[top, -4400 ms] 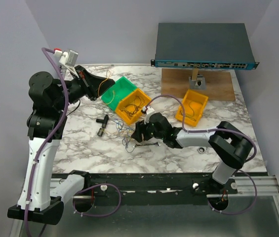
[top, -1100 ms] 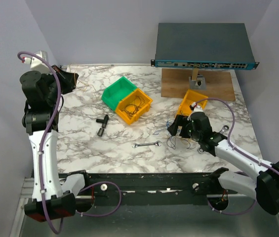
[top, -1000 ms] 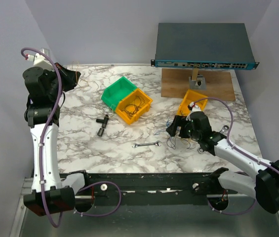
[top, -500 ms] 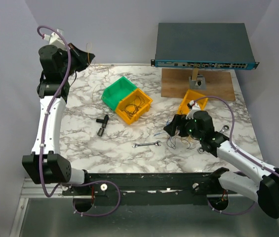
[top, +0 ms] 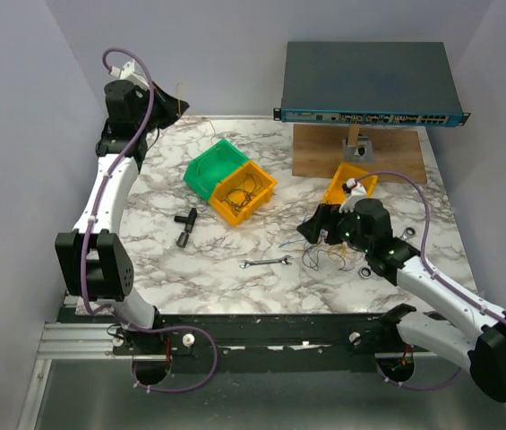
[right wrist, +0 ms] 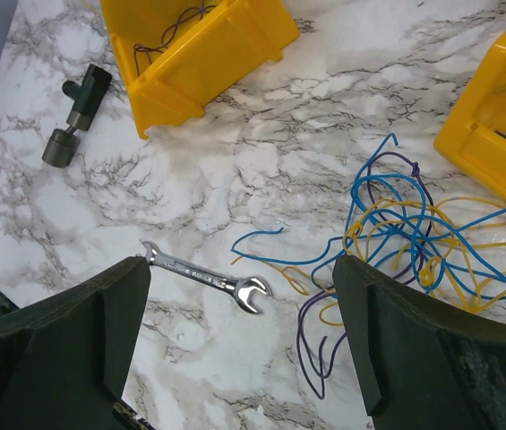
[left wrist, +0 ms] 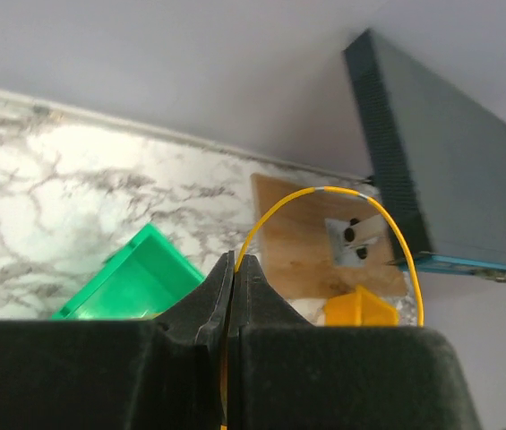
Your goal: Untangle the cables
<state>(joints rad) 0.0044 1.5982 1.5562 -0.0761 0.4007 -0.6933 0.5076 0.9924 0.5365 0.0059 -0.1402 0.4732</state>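
Observation:
A tangle of thin blue, yellow and purple cables [right wrist: 405, 231] lies on the marble table, seen from above as a small cluster [top: 326, 257] right of centre. My right gripper [right wrist: 239, 273] hovers open above the table just left of the tangle, holding nothing; from above it [top: 315, 229] sits at the tangle's far edge. High over the table's back left corner, my left gripper [top: 168, 100] is raised. Its jaws [left wrist: 235, 262] are shut on one yellow cable [left wrist: 324, 190], which arcs up and to the right from between them.
A silver wrench [right wrist: 208, 276] lies left of the right gripper. Joined green [top: 206, 167] and yellow [top: 245, 193] bins hold more wires; another yellow bin [top: 349, 184] stands behind the tangle. A black T-shaped part [top: 185, 226], a wooden board [top: 360, 158] and a network switch [top: 369, 81] are also present.
The left arm has swung downward and back toward the back left corner, still gripping the yellow cable. The right arm has moved rightward and up and stays open over the tangle.

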